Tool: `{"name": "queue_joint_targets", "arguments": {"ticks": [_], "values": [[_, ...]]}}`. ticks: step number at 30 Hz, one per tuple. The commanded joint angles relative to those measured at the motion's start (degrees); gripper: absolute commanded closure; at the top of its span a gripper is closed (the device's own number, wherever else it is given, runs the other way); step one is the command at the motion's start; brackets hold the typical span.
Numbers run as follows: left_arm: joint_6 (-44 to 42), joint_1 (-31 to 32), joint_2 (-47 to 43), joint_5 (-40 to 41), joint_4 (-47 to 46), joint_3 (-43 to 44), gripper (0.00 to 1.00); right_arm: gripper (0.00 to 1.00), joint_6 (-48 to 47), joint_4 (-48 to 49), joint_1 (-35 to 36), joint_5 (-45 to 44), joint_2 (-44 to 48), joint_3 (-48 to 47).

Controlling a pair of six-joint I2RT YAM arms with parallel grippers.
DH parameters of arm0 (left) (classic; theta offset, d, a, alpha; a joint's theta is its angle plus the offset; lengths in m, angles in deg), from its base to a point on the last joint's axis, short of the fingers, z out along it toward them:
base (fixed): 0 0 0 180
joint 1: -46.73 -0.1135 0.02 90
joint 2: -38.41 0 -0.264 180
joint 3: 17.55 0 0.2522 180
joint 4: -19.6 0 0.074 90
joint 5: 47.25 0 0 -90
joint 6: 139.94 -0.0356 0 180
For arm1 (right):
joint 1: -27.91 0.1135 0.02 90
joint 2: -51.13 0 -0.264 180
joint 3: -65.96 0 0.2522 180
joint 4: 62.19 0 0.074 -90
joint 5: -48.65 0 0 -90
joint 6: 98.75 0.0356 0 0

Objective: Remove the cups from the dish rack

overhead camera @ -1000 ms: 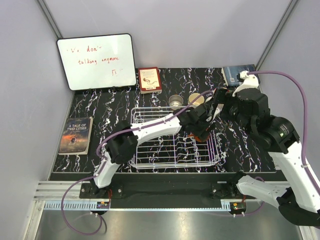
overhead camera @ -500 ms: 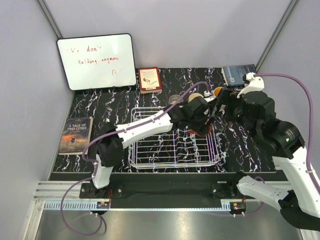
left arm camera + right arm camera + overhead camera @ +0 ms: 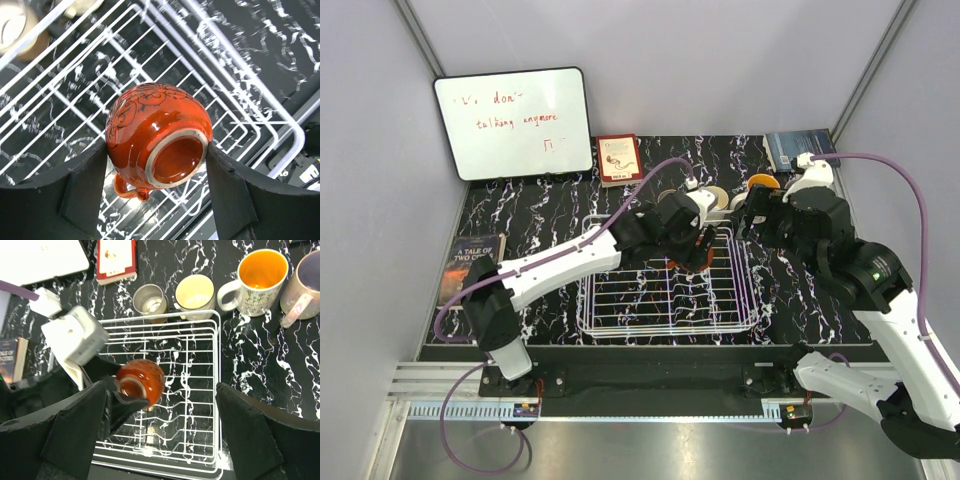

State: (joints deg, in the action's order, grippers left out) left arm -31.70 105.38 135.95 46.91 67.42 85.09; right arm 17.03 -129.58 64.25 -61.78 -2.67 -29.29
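Left gripper (image 3: 156,150) shifted left, holds reddish-brown cup (image 3: 150,125), seemingly above rack (image 3: 650,300).

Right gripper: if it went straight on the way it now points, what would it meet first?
Probably the white wire dish rack, on bare grid beside the glossy reddish-brown cup in the left gripper; depth is unclear.

black, white-veined marble bench (image 3: 520,215) fills mid-frame; pale grey walls (image 3: 720,60) enclose it; whiteboard (image 3: 512,122) leans upper left; metal rail (image 3: 650,400) along the bottom.
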Motion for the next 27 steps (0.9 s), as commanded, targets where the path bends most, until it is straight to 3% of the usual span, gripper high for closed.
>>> {"name": "queue_joint_targets", "arguments": {"ticks": [1, 17, 27], "values": [[3.29, -1.52, -4.02, -1.52, -5.06, -3.09, 1.00, 0.02, 0.41, 3.52, 0.31, -0.93, 0.36, 1.77], [13.04, -7.58, -8.76, -18.56, -16.48, -13.64, 1.00, 0.02, 1.64, 5.20, 0.31, -1.46, 1.24, 4.77], [25.77, -18.13, -17.29, -31.75, -36.06, -28.65, 1.00, 0.02, 1.99, 6.95, 0.31, -1.02, 0.54, 6.52]]}}
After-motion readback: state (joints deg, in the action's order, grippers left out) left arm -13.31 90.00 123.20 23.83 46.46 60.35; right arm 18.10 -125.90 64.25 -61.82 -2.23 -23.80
